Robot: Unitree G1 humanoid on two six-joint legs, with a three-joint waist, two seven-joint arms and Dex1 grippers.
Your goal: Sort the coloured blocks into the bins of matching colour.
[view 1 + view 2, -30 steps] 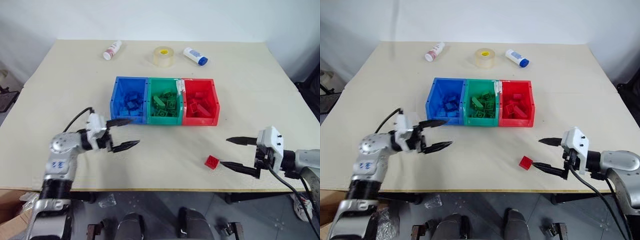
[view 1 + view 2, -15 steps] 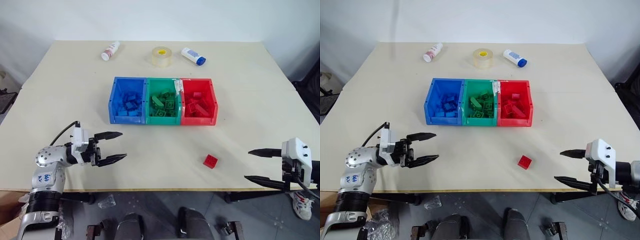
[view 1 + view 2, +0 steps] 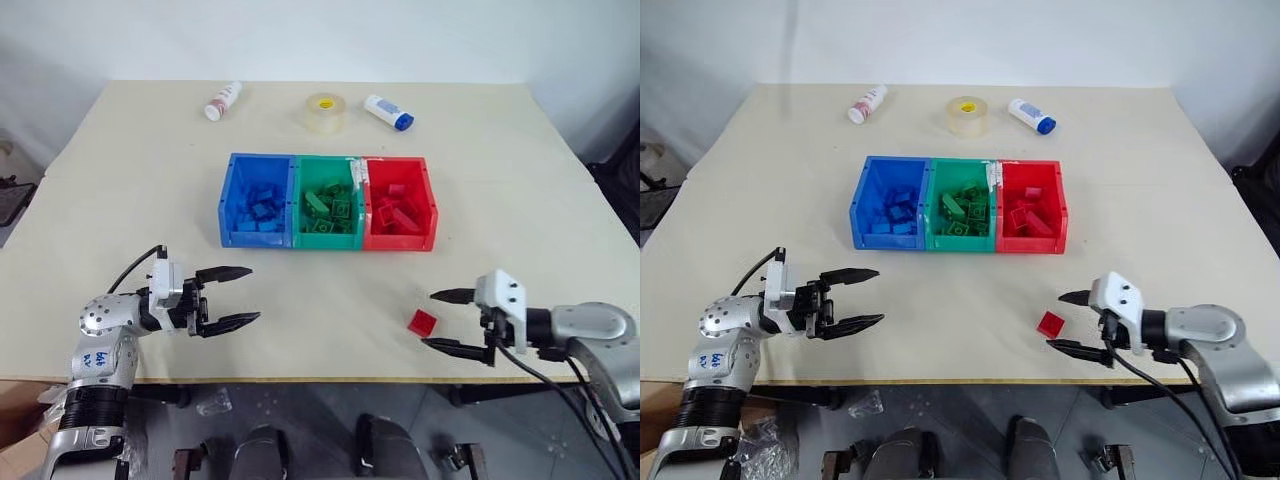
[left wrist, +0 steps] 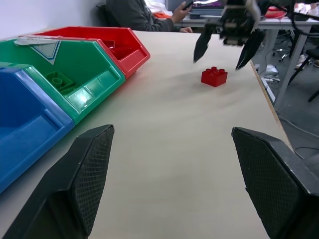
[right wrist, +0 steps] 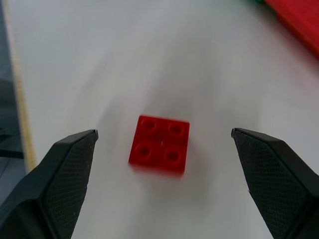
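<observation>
One red block [image 3: 422,322] lies loose on the tabletop [image 3: 520,190], near its front edge and well short of the red bin [image 3: 400,217]. The right gripper [image 3: 440,320] stands spread wide just beside it, empty; the left gripper [image 3: 240,296] is likewise spread, well apart. The brick looks light, rigid and smooth-sided, so it may skate if nudged. Pinching its two flat opposite sides, below the studs, seems safest.

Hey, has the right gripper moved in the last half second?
Yes. The right gripper has swung in from the table's right edge toward the red block, and now sits open just beside it.
</observation>
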